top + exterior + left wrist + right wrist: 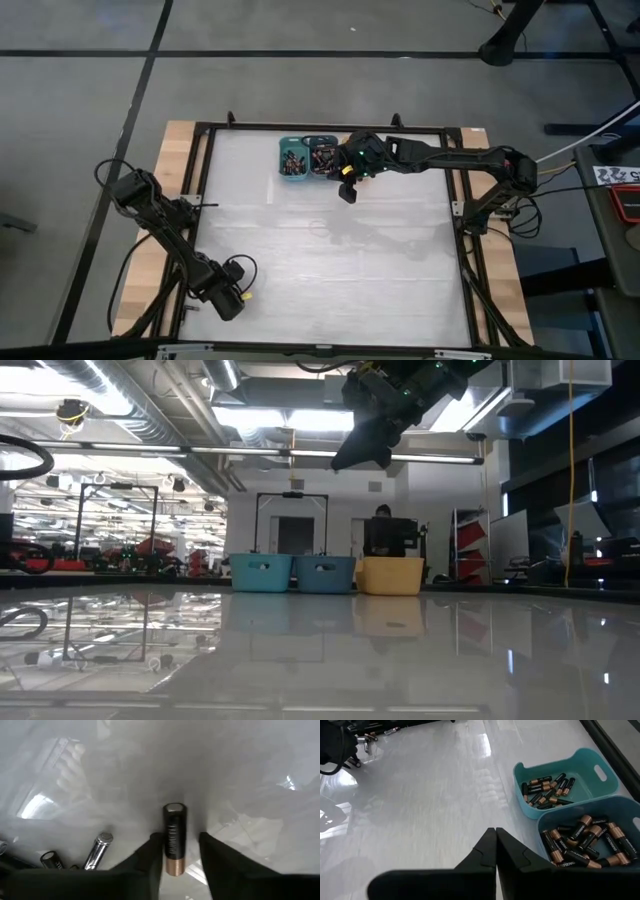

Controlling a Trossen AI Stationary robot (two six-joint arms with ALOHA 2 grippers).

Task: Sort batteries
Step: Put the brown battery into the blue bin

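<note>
In the left wrist view my left gripper (pixel 180 836) is open, low over the table near its near-left corner (pixel 228 303). A black battery with a coppery band (pixel 175 827) lies on the table between its fingers, lengthwise along them. Two more cells, a silvery one (pixel 99 851) and a dark one (pixel 50 860), lie beside it. My right gripper (pixel 496 851) is shut and empty. It hovers above the table (pixel 347 192) beside the teal bin (pixel 560 775) and the blue bin (pixel 590 837), both holding batteries. My left gripper has one finger (pixel 152 852) close against the side of the black battery (pixel 169 840), and I cannot tell whether they touch. A clear gap separates the other finger (pixel 212 855) from it. The fingers point down at the table.
Three bins stand in a row at the table's far edge: teal (pixel 262 572), blue (pixel 325 573) and orange-yellow (pixel 390 574). In the high view my right arm (pixel 430 155) covers the orange one. A black frame (pixel 200 200) borders the white table.
</note>
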